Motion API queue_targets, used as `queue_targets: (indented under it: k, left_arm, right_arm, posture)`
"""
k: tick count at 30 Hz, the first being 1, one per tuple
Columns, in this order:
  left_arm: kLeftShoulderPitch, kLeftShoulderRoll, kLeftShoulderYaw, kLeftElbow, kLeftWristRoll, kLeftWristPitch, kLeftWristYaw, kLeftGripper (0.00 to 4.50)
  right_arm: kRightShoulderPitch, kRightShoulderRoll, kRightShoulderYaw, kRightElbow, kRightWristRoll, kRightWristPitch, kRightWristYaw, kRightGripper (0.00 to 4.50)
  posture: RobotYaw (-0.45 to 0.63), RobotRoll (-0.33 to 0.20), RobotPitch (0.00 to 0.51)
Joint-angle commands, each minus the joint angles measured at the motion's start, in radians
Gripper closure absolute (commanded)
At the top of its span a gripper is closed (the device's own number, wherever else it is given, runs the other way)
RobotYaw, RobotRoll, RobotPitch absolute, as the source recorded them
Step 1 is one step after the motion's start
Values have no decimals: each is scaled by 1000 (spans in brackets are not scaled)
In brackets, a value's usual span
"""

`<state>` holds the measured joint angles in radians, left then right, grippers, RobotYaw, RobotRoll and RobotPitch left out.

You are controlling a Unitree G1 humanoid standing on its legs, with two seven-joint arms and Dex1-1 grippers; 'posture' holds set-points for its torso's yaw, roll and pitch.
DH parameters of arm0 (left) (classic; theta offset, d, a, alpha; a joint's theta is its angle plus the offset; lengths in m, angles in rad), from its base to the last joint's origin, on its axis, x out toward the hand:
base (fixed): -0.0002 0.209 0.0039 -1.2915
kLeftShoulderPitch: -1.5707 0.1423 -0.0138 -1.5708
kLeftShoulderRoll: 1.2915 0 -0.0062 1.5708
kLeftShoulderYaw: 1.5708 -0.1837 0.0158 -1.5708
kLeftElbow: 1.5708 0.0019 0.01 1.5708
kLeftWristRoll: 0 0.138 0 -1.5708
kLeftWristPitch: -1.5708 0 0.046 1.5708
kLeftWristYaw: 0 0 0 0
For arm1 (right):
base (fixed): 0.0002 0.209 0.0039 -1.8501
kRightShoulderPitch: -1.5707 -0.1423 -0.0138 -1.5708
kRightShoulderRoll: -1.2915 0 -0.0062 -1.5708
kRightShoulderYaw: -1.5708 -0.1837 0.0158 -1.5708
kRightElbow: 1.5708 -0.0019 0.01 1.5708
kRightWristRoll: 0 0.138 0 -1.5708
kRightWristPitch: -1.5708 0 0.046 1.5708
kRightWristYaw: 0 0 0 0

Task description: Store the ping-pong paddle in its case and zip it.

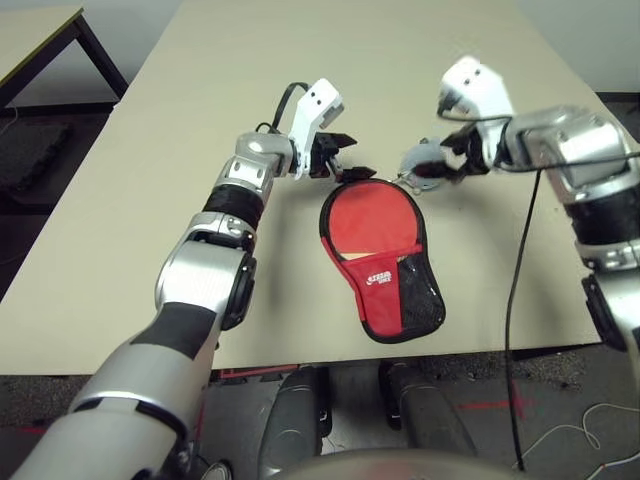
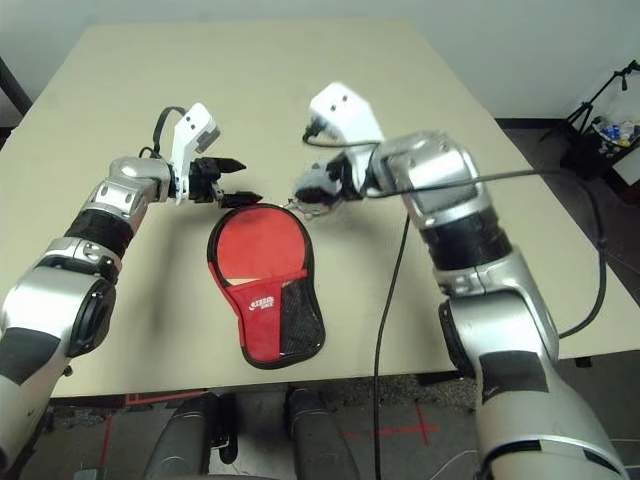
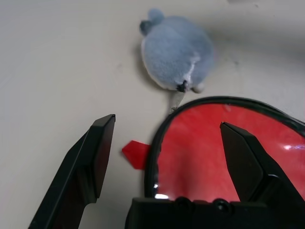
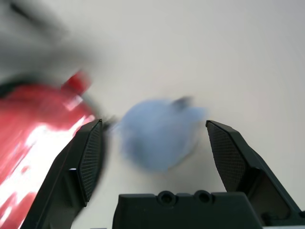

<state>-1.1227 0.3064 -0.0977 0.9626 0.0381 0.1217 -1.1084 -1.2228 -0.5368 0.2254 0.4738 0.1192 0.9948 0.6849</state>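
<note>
The case (image 1: 383, 260) lies near my table (image 1: 150, 180) edge, the paddle (image 1: 370, 215) inside with its red face showing, zip undone. Past its round end, my left gripper (image 3: 167, 143) stands wide over the rim; my right gripper (image 4: 155, 143) stands wide around a blue-grey plush ball. Beyond, bare beige tabletop, dark floor, another table (image 1: 40, 35) far left.

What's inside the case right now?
The ping-pong paddle lies inside the case: its red face shows through the clear window of the round end. The handle is covered by the fabric and mesh pocket, so how it sits there cannot be seen.
</note>
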Motion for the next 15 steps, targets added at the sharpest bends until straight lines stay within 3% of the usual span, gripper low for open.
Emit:
queue_targets:
  k: [1,9,15]
  left_arm:
    - [44,-11,-37,-50,6,37,-19,23]
    - [116,-13,-125,-141,37,83,-22,23]
    - [138,-9,-161,-164,53,110,-9,23]
  right_arm:
    - [-36,54,-35,177,-40,-100,-82,0]
    - [-51,172,-36,481,-99,-232,-137,0]
    - [-61,204,-56,609,-130,-289,-159,0]
  posture:
    - [-92,0,93]
    - [-70,0,84]
    - [-61,0,79]
